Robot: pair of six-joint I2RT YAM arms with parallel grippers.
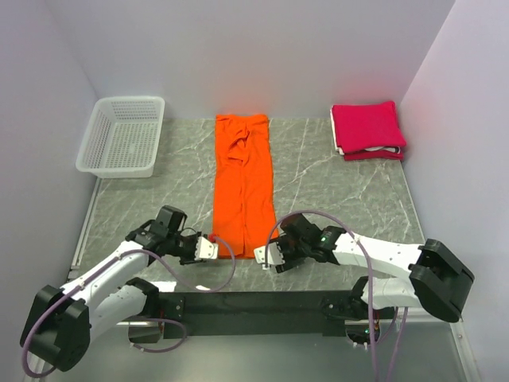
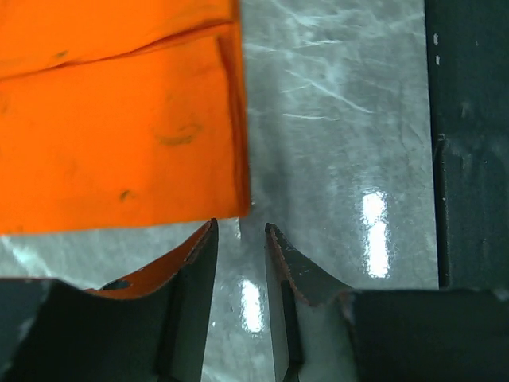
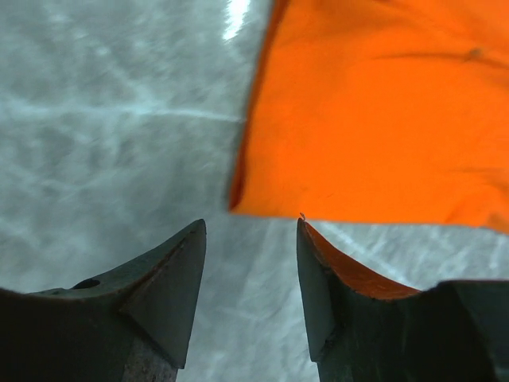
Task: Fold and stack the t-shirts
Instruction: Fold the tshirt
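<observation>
Left gripper (image 2: pixel 241 225) is standing narrowly parted, gripping nothing, at the near corner of the orange t-shirt (image 1: pixel 244 187); right gripper (image 3: pixel 251 221) is gaping wider, likewise empty.

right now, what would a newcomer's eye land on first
The bright orange t-shirt, folded into a long strip down the middle of the table, stands out first. The left gripper and right gripper sit open at its near corners. A crimson-pink folded stack lies far right.
</observation>
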